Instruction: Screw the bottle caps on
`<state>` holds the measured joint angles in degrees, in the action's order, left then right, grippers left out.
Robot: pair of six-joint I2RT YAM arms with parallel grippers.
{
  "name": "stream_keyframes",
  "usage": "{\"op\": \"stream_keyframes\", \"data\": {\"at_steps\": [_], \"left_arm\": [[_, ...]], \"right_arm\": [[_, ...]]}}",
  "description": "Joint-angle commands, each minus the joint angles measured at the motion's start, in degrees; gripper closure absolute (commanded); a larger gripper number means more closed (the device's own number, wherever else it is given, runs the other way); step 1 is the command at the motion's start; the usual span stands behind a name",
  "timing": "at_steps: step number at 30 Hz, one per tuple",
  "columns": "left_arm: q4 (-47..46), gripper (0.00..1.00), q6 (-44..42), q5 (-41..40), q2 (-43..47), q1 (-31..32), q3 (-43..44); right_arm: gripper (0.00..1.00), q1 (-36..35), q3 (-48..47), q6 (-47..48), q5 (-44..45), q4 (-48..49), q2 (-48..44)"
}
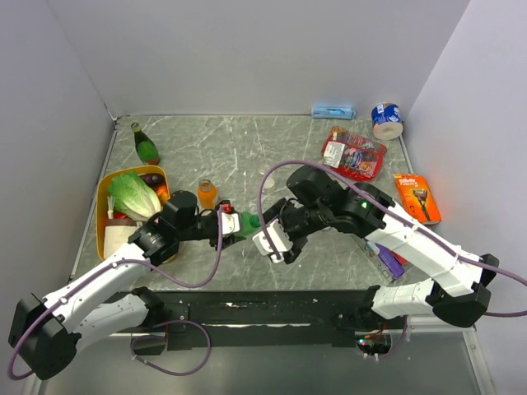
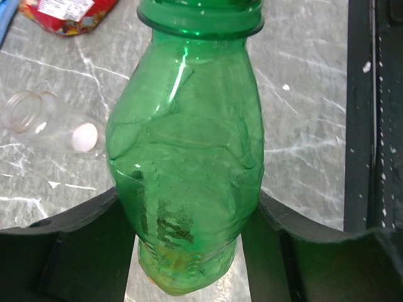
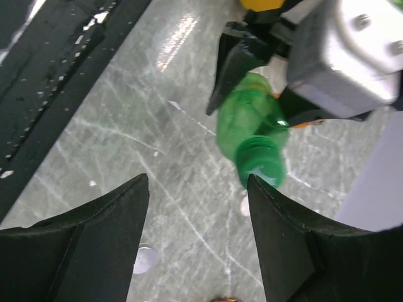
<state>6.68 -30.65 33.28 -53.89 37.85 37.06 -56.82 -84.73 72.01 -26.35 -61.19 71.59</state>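
**Containers.** The green bottle (image 2: pixel 189 145) lies roughly level in the grip and looks empty but for a dark smear low on its wall. A green cap (image 3: pixel 259 156) sits on its neck; how far it is turned cannot be told. The clear bottle (image 2: pixel 31 119) stands upright on the table (image 1: pixel 247 148) beyond the green bottle, its mouth open and uncapped. A white round spot (image 2: pixel 85 137) shows at its body, inside or behind it. The orange bottle (image 1: pixel 207 193) stands upright just far-left of the green bottle. A yellow tray (image 1: pixel 100 218) further left holds a lettuce (image 1: pixel 132 196) and other food.

**Jaws.** The left gripper (image 2: pixel 189 217) is clamped on the green bottle's lower body, one finger on each side. The right gripper (image 3: pixel 196 182) is spread wide and holds nothing. The green bottle's capped end lies ahead of its fingertips, apart from them.

**Room.** A small pale disc (image 3: pixel 145 258) lies on the table under the right gripper. Bare table stretches from the green bottle to the far wall, and a black rail (image 1: pixel 272 309) borders the near side.
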Motion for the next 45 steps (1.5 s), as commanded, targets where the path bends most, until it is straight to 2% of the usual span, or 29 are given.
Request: {"op": "stream_keyframes", "data": {"at_steps": [1,9,15,20,27,30,32,33,34,36,37,39,40,43,44,45], "left_arm": [[2.55,0.99,-3.80,3.37,-0.25,0.04,3.19],[1.76,0.99,-3.01,4.43,-1.66,0.12,4.43],[1.23,0.99,-3.27,4.52,-1.92,0.21,5.13],[0.97,0.99,-3.62,4.34,-1.83,0.21,4.87],[-1.74,0.99,-1.88,3.20,-2.10,0.30,4.16],[-6.13,0.99,3.55,-0.82,-1.92,0.21,3.64],[-11.40,0.99,6.12,-3.91,-1.57,0.21,3.20],[-13.25,0.99,8.83,-8.10,-1.40,0.30,3.02],[-16.14,0.99,9.73,-9.97,-1.13,0.39,2.58],[-17.66,0.99,10.61,-12.87,-1.13,0.56,2.58],[-18.19,0.99,10.79,-16.37,-1.13,1.00,2.67],[-19.86,0.99,11.23,-20.17,-1.13,1.44,2.58],[-20.12,0.99,11.23,-23.31,-1.48,1.79,2.58],[-20.30,0.99,11.84,-26.06,-1.92,1.88,2.58],[-20.13,0.99,11.93,-26.59,-1.92,1.97,2.58],[-19.43,0.99,11.76,-26.42,-2.01,1.88,2.49]], "right_arm": [[0.30,-0.66,-2.02,1.47,0.77,5.37,-0.05],[0.32,-0.93,-1.76,2.26,0.51,6.70,0.48],[0.43,-1.01,-2.46,2.61,0.86,6.70,2.06],[0.48,-0.93,-2.46,2.35,1.74,7.40,3.29],[0.64,-0.49,-3.34,0.16,2.35,7.31,4.52],[0.67,-0.31,-3.77,-5.28,3.49,9.58,5.48],[0.69,0.47,-5.70,-13.97,4.81,9.95,8.28],[0.71,0.91,-9.19,-17.65,5.16,9.08,9.78],[0.72,1.61,-11.49,-25.52,5.17,7.94,11.45],[0.76,4.33,-19.28,-33.38,3.32,4.86,17.07],[0.76,5.30,-21.94,-40.65,2.80,1.37,19.18],[0.78,7.67,-27.91,-47.89,1.74,-1.99,24.98],[0.78,8.03,-27.25,-52.62,1.57,-0.87,25.61],[0.80,8.21,-24.34,-59.14,2.18,0.46,24.30],[0.78,8.30,-24.52,-60.22,2.18,0.28,24.73],[0.63,8.39,-24.95,-61.10,2.53,0.54,24.65]]}}
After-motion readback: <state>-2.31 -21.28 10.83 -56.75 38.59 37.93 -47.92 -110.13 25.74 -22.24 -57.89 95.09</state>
